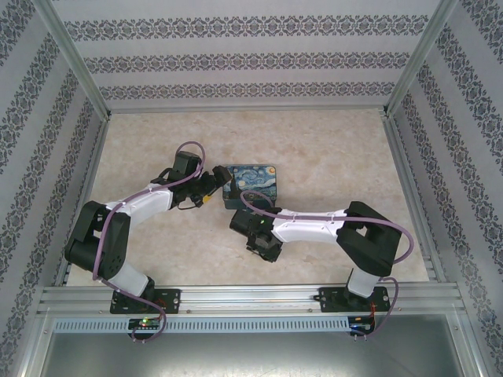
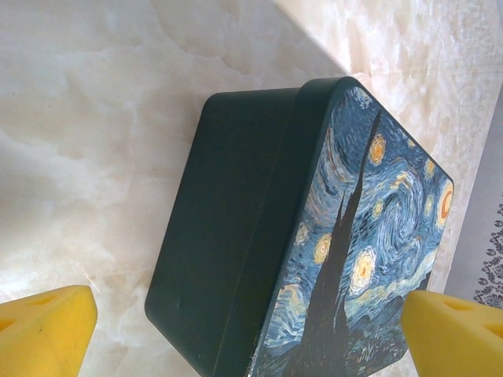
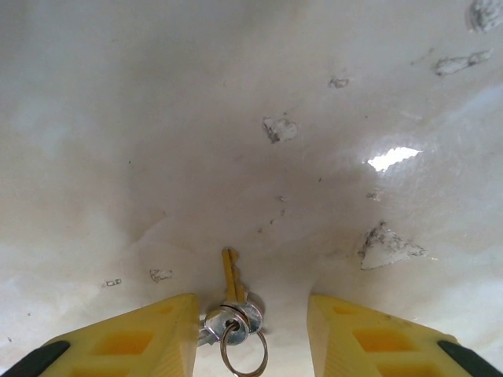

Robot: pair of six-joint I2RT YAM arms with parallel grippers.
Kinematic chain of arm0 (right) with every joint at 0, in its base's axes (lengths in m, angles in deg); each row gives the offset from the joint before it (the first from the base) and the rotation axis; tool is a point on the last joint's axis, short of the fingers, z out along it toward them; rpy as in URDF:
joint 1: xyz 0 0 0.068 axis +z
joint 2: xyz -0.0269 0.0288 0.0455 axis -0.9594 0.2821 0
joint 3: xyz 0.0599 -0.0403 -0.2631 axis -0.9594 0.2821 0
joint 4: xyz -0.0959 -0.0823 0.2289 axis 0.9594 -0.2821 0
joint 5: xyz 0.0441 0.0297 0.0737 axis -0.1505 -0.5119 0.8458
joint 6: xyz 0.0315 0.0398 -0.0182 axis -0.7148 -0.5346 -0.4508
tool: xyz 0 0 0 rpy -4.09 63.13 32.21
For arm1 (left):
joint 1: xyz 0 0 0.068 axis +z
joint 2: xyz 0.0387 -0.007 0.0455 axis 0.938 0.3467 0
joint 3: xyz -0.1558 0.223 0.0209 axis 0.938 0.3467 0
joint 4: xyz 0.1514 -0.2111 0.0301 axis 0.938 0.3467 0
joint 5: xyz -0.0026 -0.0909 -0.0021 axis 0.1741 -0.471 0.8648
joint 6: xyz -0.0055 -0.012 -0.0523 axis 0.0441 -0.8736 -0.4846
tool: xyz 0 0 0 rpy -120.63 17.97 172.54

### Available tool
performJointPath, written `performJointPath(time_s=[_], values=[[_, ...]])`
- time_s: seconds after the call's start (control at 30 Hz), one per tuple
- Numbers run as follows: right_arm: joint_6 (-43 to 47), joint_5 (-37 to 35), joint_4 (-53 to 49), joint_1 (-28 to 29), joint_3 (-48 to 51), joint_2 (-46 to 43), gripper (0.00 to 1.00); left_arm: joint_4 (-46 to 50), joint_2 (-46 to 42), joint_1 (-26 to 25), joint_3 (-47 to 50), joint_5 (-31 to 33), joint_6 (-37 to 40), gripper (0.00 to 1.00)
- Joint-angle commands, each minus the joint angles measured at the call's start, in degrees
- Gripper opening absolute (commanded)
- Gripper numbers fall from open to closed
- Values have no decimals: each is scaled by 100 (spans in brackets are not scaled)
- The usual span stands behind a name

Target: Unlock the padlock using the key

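The key (image 3: 229,275) lies flat on the pale table, blade pointing away from me, its silvery head on a small ring (image 3: 244,355). A second key head on the ring pokes under my left yellow finger (image 3: 134,342). My right gripper (image 3: 251,302) stands open around the key, pointing down at the table (image 1: 255,239); the head sits close to the left finger, and a wide gap separates it from the right finger. My left gripper (image 2: 247,314) is wide open, aimed at the blue Starry Night tin (image 2: 314,236) from its left side (image 1: 208,192). The padlock is out of view.
The tin (image 1: 250,184) sits mid-table, just beyond my right wrist. Patterned walls and metal frame posts (image 1: 78,71) enclose the table on three sides. Scuffed patches (image 3: 385,245) mark the surface near the key.
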Motion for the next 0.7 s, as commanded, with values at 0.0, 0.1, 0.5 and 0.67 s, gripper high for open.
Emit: performJointPath(time_s=[0.0,0.1,0.5,0.67], values=[[34,16,41,-63,-89,185,41,-228,-84,60,34,-91,-52,99],[56,80,76,-57,-92,238,38,-228,-56,61,26,-83,-66,99],[165,169,434,-102,-68,466,14,-114,9,67,-6,-58,-51,100],[302,128,815,-101,67,450,0,-75,26,59,11,-85,-23,99]])
